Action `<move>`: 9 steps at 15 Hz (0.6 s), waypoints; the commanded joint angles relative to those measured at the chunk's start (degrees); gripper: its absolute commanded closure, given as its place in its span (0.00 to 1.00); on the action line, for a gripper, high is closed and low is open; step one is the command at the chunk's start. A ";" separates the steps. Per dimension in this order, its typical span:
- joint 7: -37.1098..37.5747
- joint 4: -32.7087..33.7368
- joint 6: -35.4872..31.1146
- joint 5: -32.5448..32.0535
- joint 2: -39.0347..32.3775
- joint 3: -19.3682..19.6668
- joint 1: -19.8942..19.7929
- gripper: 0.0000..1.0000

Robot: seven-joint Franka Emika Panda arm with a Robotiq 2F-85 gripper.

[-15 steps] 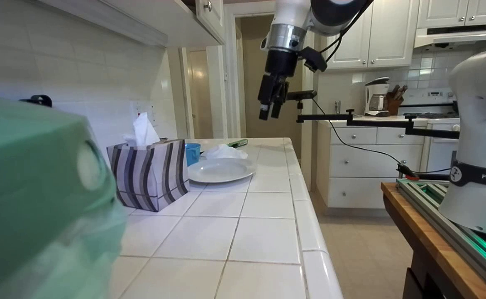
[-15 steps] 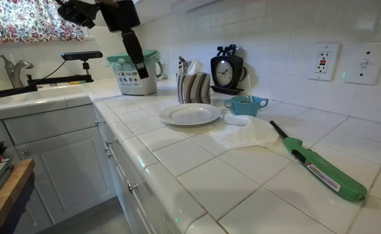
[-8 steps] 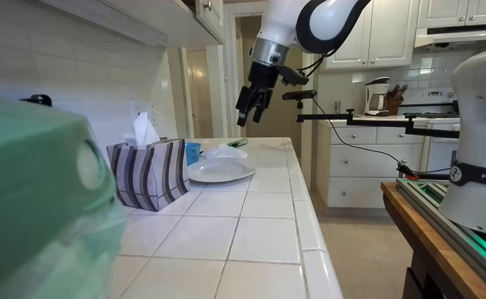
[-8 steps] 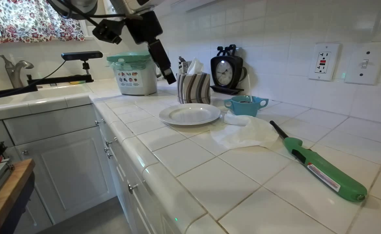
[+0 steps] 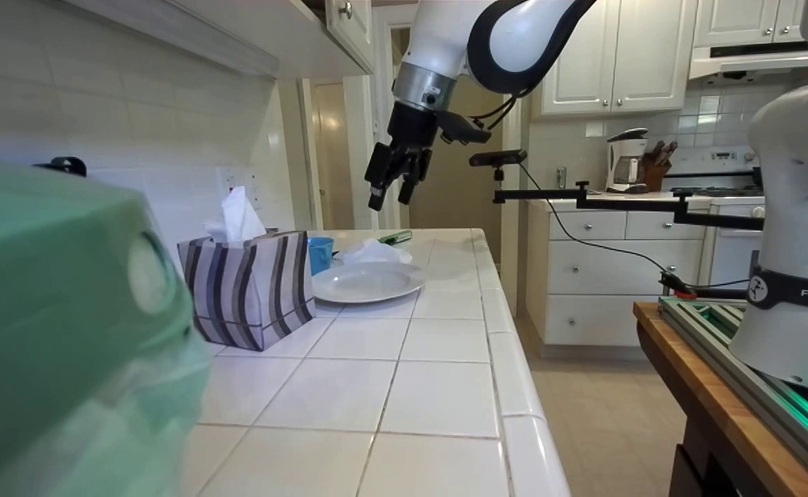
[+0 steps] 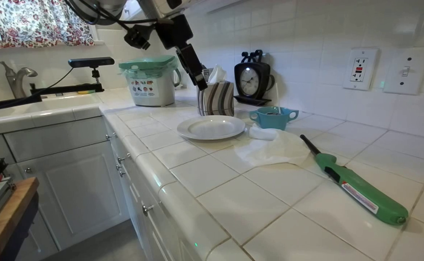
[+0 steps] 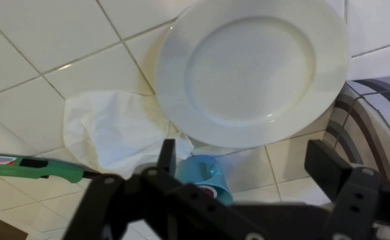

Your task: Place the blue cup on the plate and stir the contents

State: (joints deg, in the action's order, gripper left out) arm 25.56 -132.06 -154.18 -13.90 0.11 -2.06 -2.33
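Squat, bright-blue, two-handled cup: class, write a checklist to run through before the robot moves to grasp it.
1. Black gripper open: ok; jaws apart, nothing held.
2. Blue cup upright: ok; rim upward.
3. Round, broad-rimmed white plate bare: ok where visible.
4. Cup centred in the jaws' gap: not ok; in the wrist view it lies off-centre, partly hidden.
5. Crumpled white tissue or cloth clear of the cup: not ok; it lies against the cup.
6. Thin pale stick in the cup, fit for stirring: cannot tell; lower end hidden.
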 commanded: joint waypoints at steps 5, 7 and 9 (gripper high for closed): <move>-0.18 1.66 -2.05 1.20 -2.58 0.96 0.89 0.00; 0.17 2.77 -4.34 0.53 -4.60 1.19 1.12 0.00; 0.57 4.32 -6.10 -0.44 -6.98 1.88 1.46 0.00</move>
State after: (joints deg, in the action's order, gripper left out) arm 25.64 -130.75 -158.23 -13.92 -3.30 -1.77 -2.21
